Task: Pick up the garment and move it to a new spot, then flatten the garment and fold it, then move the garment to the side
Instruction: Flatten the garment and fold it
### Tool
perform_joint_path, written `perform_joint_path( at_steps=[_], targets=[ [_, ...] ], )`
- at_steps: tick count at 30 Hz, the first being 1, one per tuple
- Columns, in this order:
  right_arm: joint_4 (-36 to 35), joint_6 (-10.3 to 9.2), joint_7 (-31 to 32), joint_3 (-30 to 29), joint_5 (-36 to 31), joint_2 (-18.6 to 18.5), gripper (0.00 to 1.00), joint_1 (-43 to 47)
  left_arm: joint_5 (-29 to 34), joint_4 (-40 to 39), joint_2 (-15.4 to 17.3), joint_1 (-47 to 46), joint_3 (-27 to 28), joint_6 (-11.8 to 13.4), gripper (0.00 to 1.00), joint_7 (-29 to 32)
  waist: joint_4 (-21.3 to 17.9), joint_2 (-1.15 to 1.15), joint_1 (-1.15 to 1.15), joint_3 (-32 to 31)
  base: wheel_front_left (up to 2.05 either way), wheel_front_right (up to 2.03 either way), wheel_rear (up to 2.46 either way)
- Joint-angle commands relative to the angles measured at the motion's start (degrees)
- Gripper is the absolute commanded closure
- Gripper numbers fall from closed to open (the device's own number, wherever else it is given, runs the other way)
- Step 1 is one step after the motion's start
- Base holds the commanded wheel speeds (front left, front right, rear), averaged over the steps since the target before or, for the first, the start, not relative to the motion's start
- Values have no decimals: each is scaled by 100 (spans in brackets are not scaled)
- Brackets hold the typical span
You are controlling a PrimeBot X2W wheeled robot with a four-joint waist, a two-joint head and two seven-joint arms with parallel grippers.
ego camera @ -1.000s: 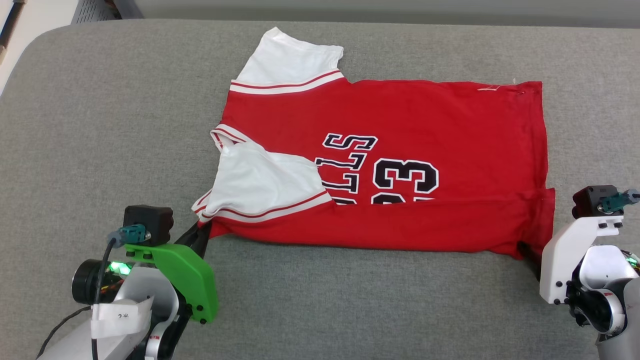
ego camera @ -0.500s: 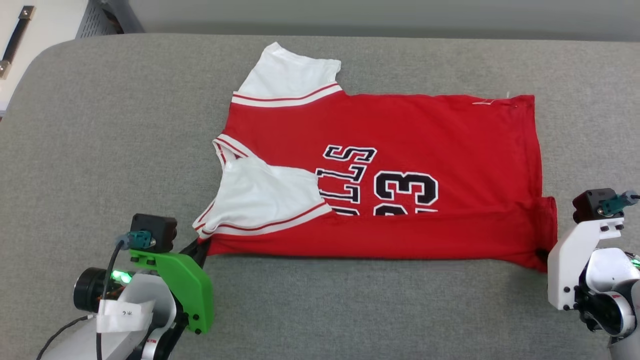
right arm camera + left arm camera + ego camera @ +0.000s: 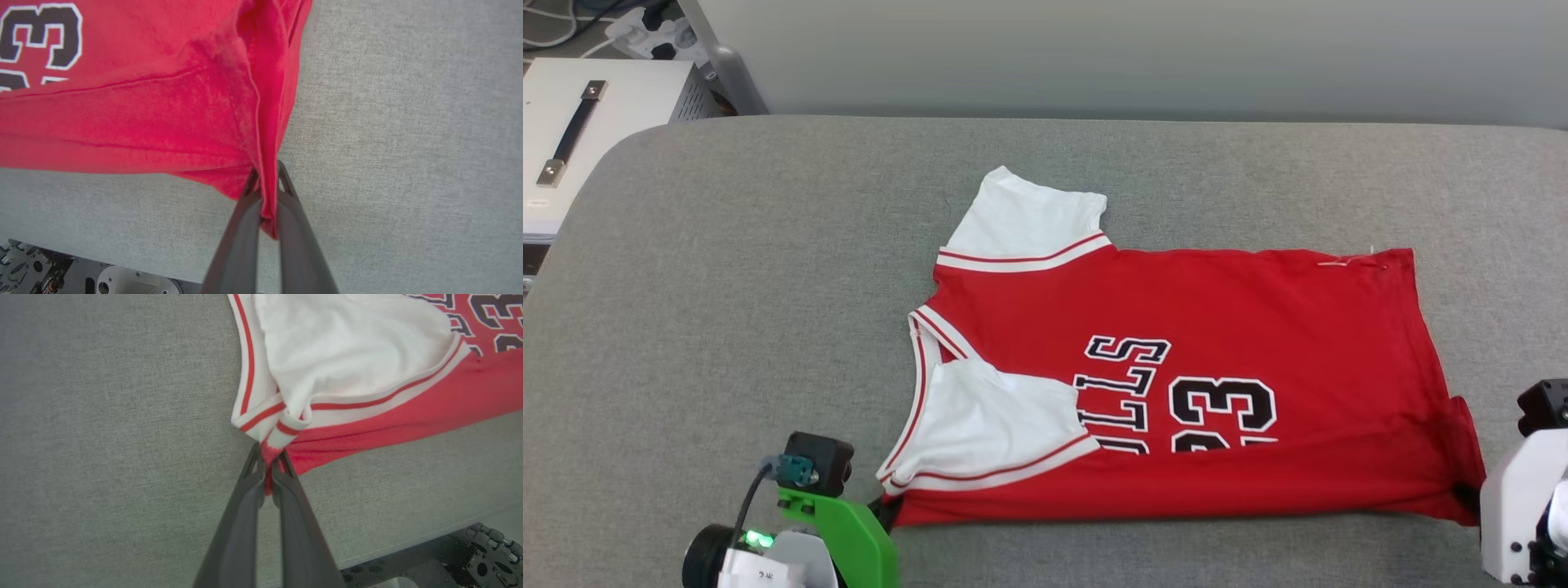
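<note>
Here, the red jersey-style garment (image 3: 1217, 343) with white short sleeves, striped trim and black white-outlined lettering is being held at both near corners while lying spread across the middle of the grey fabric-covered table (image 3: 752, 269), collar toward the robot's left and hem toward its right. The left gripper (image 3: 267, 459), its two long dark fingers drawn almost together, is being clamped on the bunched red-and-white trim at the near shoulder corner, where the near sleeve (image 3: 988, 416) is lying folded over the chest and part of the lettering. The right gripper (image 3: 267, 175) is likewise being pressed tight on a gathered pleat of the red hem corner. The near edge is being stretched straight between the two grips, while the far sleeve (image 3: 1029, 216) is lying flat.
</note>
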Motion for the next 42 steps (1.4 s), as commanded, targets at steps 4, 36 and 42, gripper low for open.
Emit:
perform_joint_path(
  at_steps=[4, 36, 42],
  targets=[
    [-186, -11, 183, -291, 31, 31, 100, 387, -126, 79, -36, 223, -89, -32, 100, 43, 19, 0, 0, 2, 0, 0, 0],
    [119, -11, -1041, 49, -230, 216, 0, 265, 96, 836, -500, -69, -74, -216, 0, -587, -107, 0, 0, -160, 0, 0, 0],
    [-299, -11, -1885, 8, -284, 322, 0, 198, 390, 746, -538, -167, 193, -281, 0, -1543, -118, 0, 0, -379, 0, 0, 0]
  ],
)
